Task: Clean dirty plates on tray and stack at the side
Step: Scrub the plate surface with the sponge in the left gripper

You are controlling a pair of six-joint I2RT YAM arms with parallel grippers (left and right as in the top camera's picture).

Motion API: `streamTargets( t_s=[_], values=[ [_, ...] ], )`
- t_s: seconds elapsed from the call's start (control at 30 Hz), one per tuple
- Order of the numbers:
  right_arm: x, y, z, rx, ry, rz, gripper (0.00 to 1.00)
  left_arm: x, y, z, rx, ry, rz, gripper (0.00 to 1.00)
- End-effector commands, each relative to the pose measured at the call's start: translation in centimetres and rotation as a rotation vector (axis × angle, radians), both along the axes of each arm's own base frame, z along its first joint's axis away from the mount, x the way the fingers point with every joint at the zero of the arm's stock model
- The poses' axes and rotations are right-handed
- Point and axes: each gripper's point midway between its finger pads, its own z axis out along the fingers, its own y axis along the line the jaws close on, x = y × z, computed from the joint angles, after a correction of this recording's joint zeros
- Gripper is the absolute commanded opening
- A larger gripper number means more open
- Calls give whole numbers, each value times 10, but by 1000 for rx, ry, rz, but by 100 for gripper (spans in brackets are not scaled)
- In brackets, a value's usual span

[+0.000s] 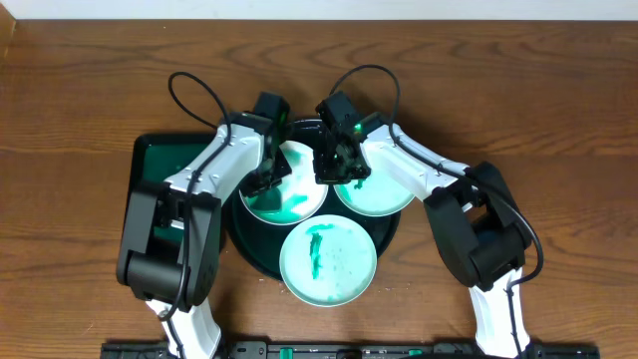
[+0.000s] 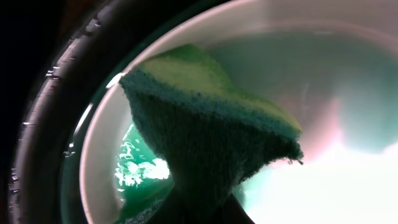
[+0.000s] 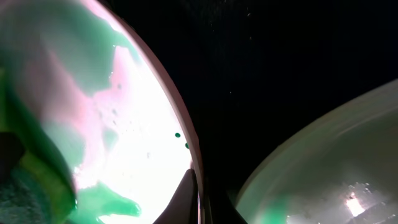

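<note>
The black round tray (image 1: 244,241) holds three plates. The white plate (image 1: 299,202) at the back left has a wet green smear. A mint plate (image 1: 384,194) lies at the back right. A second mint plate (image 1: 329,261) with green marks lies in front, hanging over the tray's rim. My left gripper (image 1: 267,179) is shut on a green-yellow sponge (image 2: 211,124) pressed onto the white plate (image 2: 99,143). My right gripper (image 1: 334,168) is shut on that plate's right rim (image 3: 186,143), one finger (image 3: 193,199) inside it. The back right mint plate (image 3: 323,168) lies beside it.
A dark green rectangular tray (image 1: 150,160) lies left of the black tray, partly under my left arm. Brown wooden table (image 1: 80,90) surrounds everything. The black tray's floor (image 3: 261,74) shows between the two back plates, and its wet rim (image 2: 43,124) lies beside the white plate.
</note>
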Motion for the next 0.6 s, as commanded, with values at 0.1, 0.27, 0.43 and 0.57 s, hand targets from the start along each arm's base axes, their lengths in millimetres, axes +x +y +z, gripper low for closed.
streamTargets(
  t_s=[0.1,0.27,0.43,0.57],
  values=[
    [-8,-1,-19,-45,16,27,1,-3,-76,-7,-417,5,-285,7],
    [-10,-2,-20,-48,21,27,1,34,-76,16,-450,-124,-328,7],
    [-10,-2,-20,-48,21,27,1,64,-26,70,-327,-227,-229,7],
    [-10,-1,-20,-50,18,35,1,67,27,126,-228,-310,-120,7]
  ],
)
